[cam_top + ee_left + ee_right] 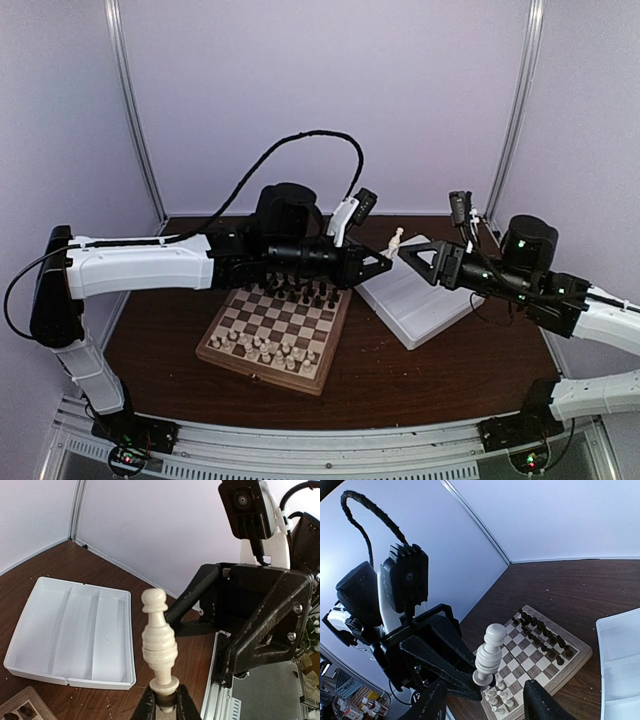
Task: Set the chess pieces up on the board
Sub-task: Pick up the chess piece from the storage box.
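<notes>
My left gripper (383,260) is shut on the base of a cream chess piece (395,241) and holds it in the air, between the board (232,352) and the tray. In the left wrist view the piece (159,640) stands up out of my fingertips (145,705). My right gripper (414,256) is open and faces the piece from the right, close to it and not touching. In the right wrist view the piece (489,655) sits between and beyond my open fingers (431,702). Cream pieces (265,348) fill the board's near rows.
Dark pieces (305,291) stand on the board's far rows. A white plastic tray (420,295) with empty compartments lies right of the board and also shows in the left wrist view (70,630). Purple walls close the back and sides.
</notes>
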